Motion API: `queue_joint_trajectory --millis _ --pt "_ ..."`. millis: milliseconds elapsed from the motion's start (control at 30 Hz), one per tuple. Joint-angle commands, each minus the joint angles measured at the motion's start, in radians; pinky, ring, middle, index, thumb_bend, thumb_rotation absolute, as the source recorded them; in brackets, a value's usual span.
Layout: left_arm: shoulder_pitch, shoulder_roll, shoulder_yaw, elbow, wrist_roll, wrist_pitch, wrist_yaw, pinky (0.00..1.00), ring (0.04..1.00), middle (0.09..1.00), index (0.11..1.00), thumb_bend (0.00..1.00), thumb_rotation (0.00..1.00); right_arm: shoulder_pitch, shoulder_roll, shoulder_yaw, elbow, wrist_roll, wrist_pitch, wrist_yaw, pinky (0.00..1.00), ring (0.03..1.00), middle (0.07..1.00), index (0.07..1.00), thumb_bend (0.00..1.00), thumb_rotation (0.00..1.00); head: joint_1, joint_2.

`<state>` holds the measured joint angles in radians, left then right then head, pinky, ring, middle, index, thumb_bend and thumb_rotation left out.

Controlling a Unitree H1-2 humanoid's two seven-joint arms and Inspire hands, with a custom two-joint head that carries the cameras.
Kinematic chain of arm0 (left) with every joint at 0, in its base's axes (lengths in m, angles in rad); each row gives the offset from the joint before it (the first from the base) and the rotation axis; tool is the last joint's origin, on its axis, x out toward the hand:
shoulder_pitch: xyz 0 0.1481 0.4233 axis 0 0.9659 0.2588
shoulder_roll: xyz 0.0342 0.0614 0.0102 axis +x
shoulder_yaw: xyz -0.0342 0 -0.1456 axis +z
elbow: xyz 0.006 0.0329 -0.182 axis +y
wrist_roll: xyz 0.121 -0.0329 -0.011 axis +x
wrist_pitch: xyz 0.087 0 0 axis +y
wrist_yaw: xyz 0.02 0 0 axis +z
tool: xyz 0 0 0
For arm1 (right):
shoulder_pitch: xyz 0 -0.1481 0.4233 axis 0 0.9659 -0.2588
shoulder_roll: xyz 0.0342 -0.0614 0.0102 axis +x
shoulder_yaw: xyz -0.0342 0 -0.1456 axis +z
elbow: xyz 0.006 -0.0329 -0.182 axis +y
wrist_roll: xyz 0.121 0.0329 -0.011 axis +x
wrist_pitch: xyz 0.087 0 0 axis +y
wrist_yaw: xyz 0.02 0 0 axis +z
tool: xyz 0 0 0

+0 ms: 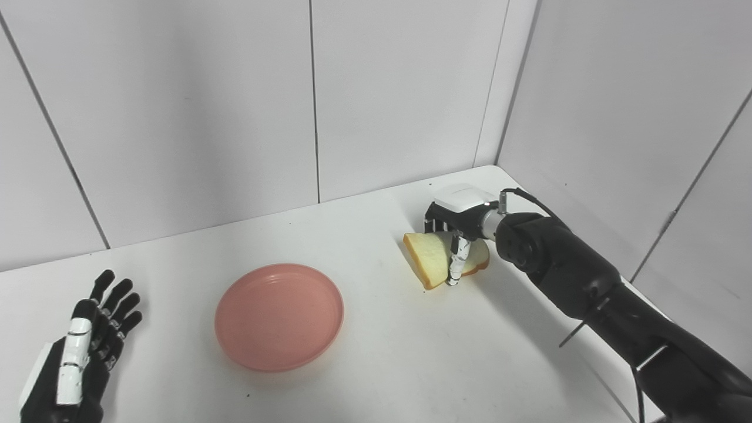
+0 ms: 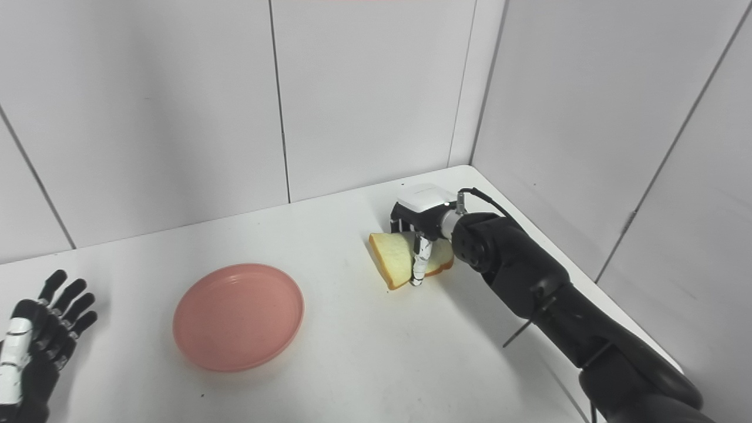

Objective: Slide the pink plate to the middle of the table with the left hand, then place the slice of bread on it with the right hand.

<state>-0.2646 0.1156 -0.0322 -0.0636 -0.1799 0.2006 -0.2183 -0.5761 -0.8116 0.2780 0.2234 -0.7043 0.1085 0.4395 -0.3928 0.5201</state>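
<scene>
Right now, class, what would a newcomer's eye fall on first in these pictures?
First the pink plate, the one patch of strong colour, lying empty near the middle of the white table. Next the right robot hand toward the far right corner, closed on the slice of bread and tilting it up. The left robot hand rests open at the table's near left edge.

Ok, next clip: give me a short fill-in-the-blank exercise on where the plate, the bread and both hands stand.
1. The right hand is closed on the ____.
2. The pink plate carries ____.
3. The left hand rests open to the ____ of the plate.
4. The slice of bread is tilted, its lower edge near the ____.

Missing words: slice of bread; nothing; left; table
</scene>
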Motion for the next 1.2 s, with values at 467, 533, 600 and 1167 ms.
queue_joint_trajectory --millis 467,533,600,1167 --pt "-0.028 -0.071 -0.024 0.028 0.024 -0.039 0.012 0.95 0.966 0.978 0.979 0.65 1.00 -0.180 0.060 -0.065 -0.238 0.007 0.084 0.122 0.46 0.432 0.521 0.469 0.52 0.00 0.176 -0.074" --pt "-0.030 -0.083 -0.030 0.034 0.028 -0.039 0.014 0.95 0.974 0.985 0.987 0.63 1.00 -0.190 0.086 -0.057 -0.256 0.003 0.090 0.132 0.44 0.425 0.519 0.476 0.52 0.00 0.217 -0.080" --pt "-0.035 -0.094 -0.034 0.054 0.037 -0.054 0.018 0.96 0.976 0.990 0.996 0.61 1.00 -0.200 0.113 -0.052 -0.266 0.008 0.093 0.139 0.44 0.417 0.514 0.487 0.52 0.00 0.251 -0.084" --pt "-0.073 -0.181 -0.047 0.168 0.110 -0.170 0.095 0.93 0.934 0.947 0.938 0.57 1.00 -0.313 0.300 0.032 -0.193 0.069 -0.023 0.122 0.34 0.369 0.486 0.544 0.51 0.00 0.403 -0.092"
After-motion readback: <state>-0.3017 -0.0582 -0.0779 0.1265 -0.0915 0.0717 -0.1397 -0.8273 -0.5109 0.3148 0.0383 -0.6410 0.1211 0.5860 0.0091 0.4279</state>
